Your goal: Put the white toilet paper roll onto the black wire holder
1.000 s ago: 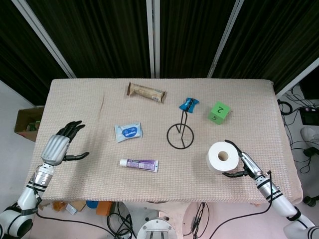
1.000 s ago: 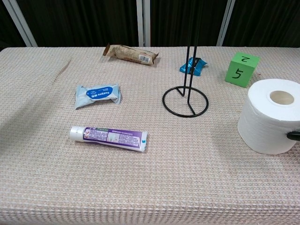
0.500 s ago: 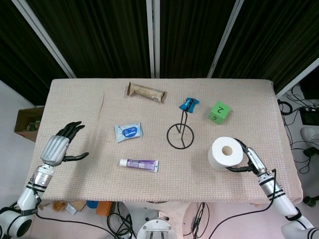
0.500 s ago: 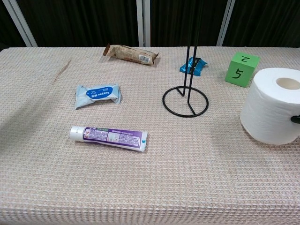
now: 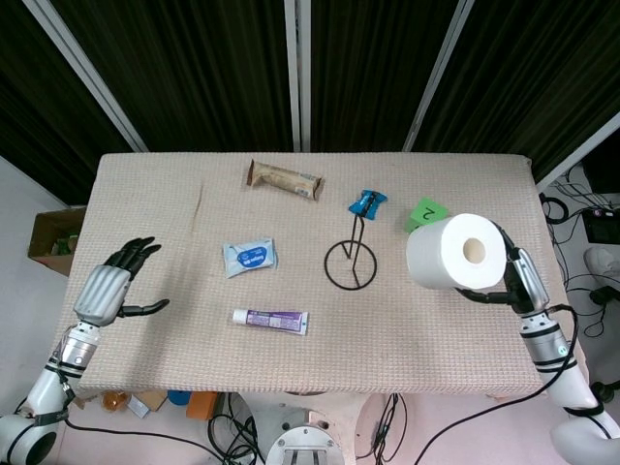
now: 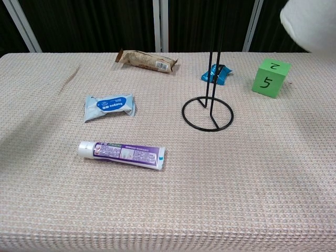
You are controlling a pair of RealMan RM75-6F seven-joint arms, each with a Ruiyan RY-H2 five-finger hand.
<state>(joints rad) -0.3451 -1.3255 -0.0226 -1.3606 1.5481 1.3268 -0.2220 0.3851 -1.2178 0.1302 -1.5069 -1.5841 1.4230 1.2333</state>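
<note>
Right hand (image 5: 511,279) grips the white toilet paper roll (image 5: 455,253), lifted above the bench (image 5: 174,184), to the right of the black wire holder (image 5: 352,254), core hole facing the camera | left hand (image 5: 108,289) over the bench's left edge, fingers apart, holding nothing | green cube (image 6: 270,78) just behind the roll | toothpaste tube (image 6: 122,153) near front.

1. Your head view sits high, looking steeply down on the whole table (image 5: 542,320), both arms at the bottom corners.
2. Your chest view is low, close, facing forward across the tabletop.
3. Both share the wire holder (image 5: 351,263) (image 6: 207,113) and toothpaste tube (image 5: 270,319) (image 6: 122,154).
</note>
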